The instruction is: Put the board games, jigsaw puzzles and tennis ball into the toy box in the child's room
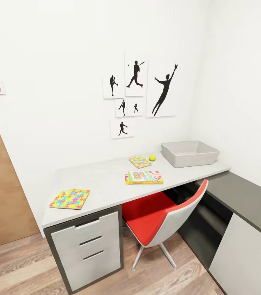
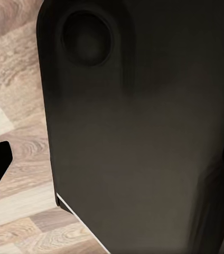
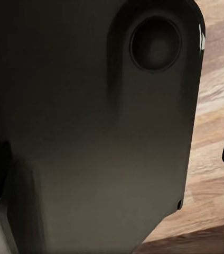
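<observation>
Drawers (image 1: 90, 246): white three-drawer unit under the near end of the table, closest to the head camera.
Chair (image 1: 163, 223): red seat, grey shell, tucked partly under the table.
Table (image 1: 101, 180): long grey top along the white wall.
Large puzzle (image 1: 69, 198): flat at the near corner; thin, light, probably floppy; best pinched at an overhanging edge or slid to the rim first.
Small puzzle (image 1: 140, 162): flat, further along, just beside the ball.
Ball (image 1: 152, 157): small, light, apt to roll; grip across the middle.
Game (image 1: 145, 177): stiff flat box near the front edge; take by a long side.
Toy box (image 1: 190, 153): at the far end, open, nothing seen inside.
Left claw, right claw: cannot tell whether wide or narrow; wrist cameras face dark robot body (image 2: 143, 137) and plank floor (image 3: 217, 106).
Stage: approach, nothing held as far as can be judged.
</observation>
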You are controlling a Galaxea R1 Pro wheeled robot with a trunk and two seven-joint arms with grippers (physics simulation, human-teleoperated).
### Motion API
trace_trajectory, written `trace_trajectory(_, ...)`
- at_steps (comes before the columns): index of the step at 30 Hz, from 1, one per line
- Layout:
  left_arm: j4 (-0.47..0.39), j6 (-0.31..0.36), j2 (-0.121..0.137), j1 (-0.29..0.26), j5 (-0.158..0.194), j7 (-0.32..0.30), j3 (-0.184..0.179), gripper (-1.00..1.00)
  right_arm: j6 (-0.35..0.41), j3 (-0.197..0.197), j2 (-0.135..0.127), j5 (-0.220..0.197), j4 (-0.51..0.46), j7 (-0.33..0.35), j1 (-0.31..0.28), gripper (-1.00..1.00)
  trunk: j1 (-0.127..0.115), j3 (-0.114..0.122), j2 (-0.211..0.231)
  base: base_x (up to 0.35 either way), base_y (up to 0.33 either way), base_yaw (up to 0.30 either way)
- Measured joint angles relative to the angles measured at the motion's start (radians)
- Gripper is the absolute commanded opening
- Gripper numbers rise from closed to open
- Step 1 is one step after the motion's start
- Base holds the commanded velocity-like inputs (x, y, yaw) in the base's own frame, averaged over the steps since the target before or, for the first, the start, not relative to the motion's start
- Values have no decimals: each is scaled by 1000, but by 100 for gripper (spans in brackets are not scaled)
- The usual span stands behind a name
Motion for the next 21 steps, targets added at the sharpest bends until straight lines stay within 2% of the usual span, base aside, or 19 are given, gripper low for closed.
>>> trace_trajectory(8,-6,34,5,-11,-1,0,-1,100,-1,1,8,2,0,0,0,100,0,0,0,0,0,0)
trace_trajectory(11,-31,48,6,-28,0,1,-2,100,-1,-1,1,1,0,0,0,100,0,0,0,0,0,0)
trace_trajectory(21,-42,51,6,-33,0,4,-4,100,1,-4,4,-1,0,0,0,100,-38,31,70,0,0,0)
